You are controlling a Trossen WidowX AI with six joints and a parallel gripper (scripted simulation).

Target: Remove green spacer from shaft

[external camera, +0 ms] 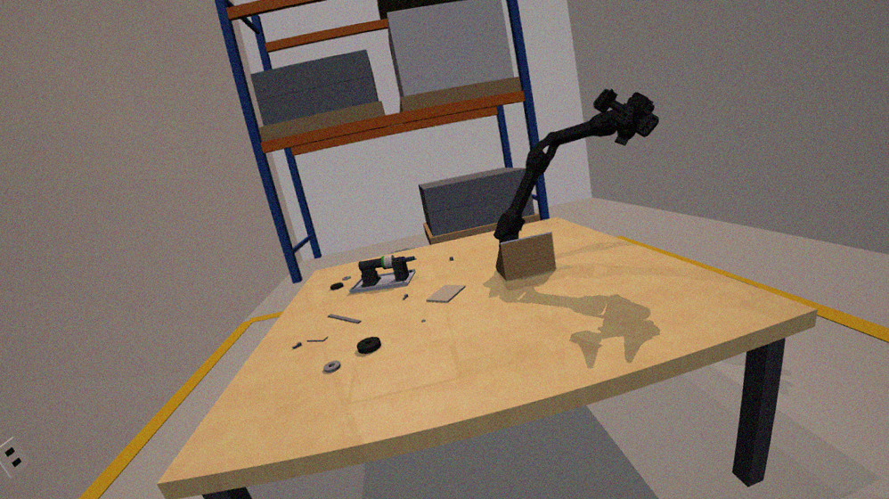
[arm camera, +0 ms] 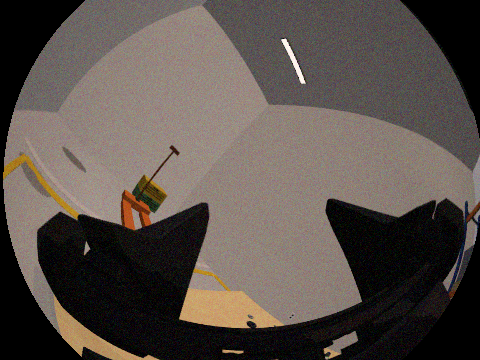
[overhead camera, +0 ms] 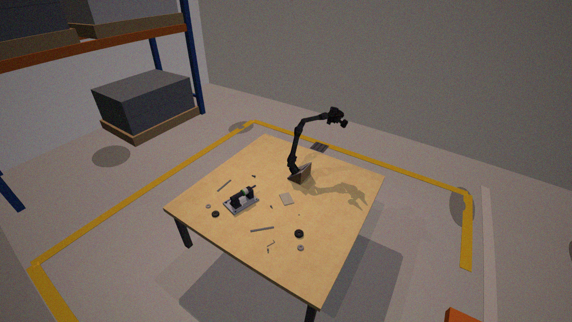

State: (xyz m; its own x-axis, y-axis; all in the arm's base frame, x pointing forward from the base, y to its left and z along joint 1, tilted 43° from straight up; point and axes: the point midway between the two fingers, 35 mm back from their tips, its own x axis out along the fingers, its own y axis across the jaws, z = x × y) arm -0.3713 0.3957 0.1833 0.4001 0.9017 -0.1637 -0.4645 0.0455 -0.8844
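The fixture's grey base plate (overhead camera: 247,206) (external camera: 381,287) lies on the table (overhead camera: 335,256) (external camera: 454,383). It bears two black uprights. A thick black cylinder (overhead camera: 236,196) (external camera: 369,265) sits at the outer upright. A green ring (overhead camera: 243,192) (external camera: 383,262) is beside it, then a white spacer (overhead camera: 246,191) (external camera: 388,262). The dark shaft end (overhead camera: 253,186) (external camera: 410,259) sticks out past the inner upright, towards the arm's side. How the parts fit inside is too small to tell. My gripper (arm camera: 270,208) is open and empty, raised high and away from the fixture.
A black ring (overhead camera: 298,233) (external camera: 368,345), a grey ring (overhead camera: 300,247) (external camera: 331,366), a grey bar (overhead camera: 262,229) (external camera: 344,319) and a flat pad (overhead camera: 286,199) (external camera: 446,293) lie on the table. Another black ring (overhead camera: 215,213) (external camera: 336,286) and a rod (overhead camera: 224,185) lie near the fixture.
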